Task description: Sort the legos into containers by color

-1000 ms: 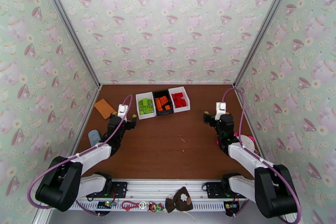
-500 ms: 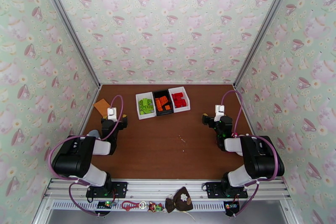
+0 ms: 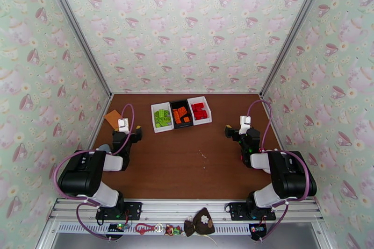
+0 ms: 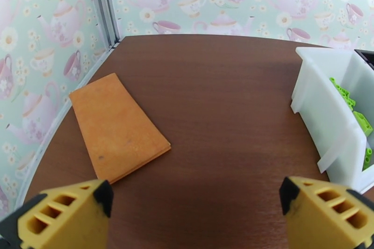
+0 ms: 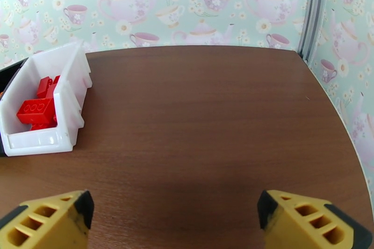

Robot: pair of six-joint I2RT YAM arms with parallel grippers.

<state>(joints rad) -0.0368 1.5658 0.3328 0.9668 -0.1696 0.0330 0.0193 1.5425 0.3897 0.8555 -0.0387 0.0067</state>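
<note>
Judged sorted: small studded plastic legos (image 3: 180,114) lying by colour in three open rectangular bins (image 3: 164,129), lime green, orange, red, hence left gripper (image 4: 194,194) and right gripper (image 5: 175,207) spread wide, empty.

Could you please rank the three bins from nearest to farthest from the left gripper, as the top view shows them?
1. green-lego bin, white, leftmost of the row.
2. black bin, in the middle.
3. red-lego bin, white, rightmost.

Looks like a lab robot booth. Brown wood-grain desk (image 3: 187,175) boxed in by teapot-print wallpaper panels (image 3: 187,25) on grey aluminium rails (image 3: 77,30), two black arms (image 3: 84,177) bolted along the front.
</note>
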